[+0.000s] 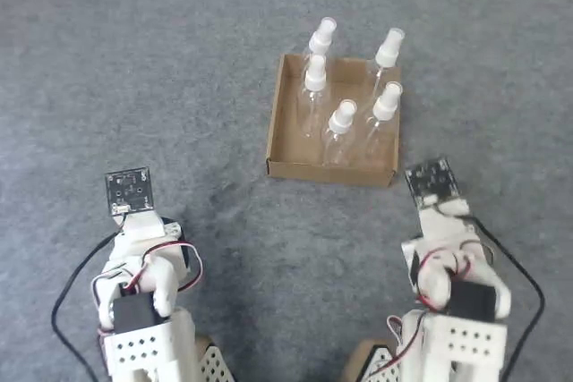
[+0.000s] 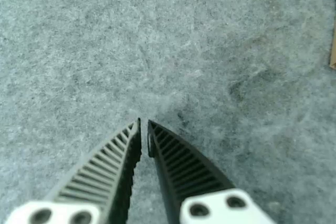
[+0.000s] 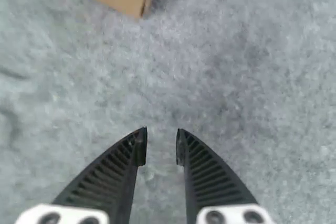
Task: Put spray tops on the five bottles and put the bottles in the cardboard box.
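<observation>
Five capped bottles (image 1: pixel 343 123) are standing inside the cardboard box (image 1: pixel 329 171); task is looking finished, no further move needed. Left gripper (image 2: pixel 144 125) is sitting together, right gripper (image 3: pixel 161 141) slightly apart.

The grey carpeted table (image 1: pixel 179 87) carries the cardboard box (image 1: pixel 331 170), standing flat.

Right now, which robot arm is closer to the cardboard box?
Right. The right gripper hangs over the carpet just off the near corner of the cardboard box. The left gripper is farther off, out past the box's other side.
</observation>
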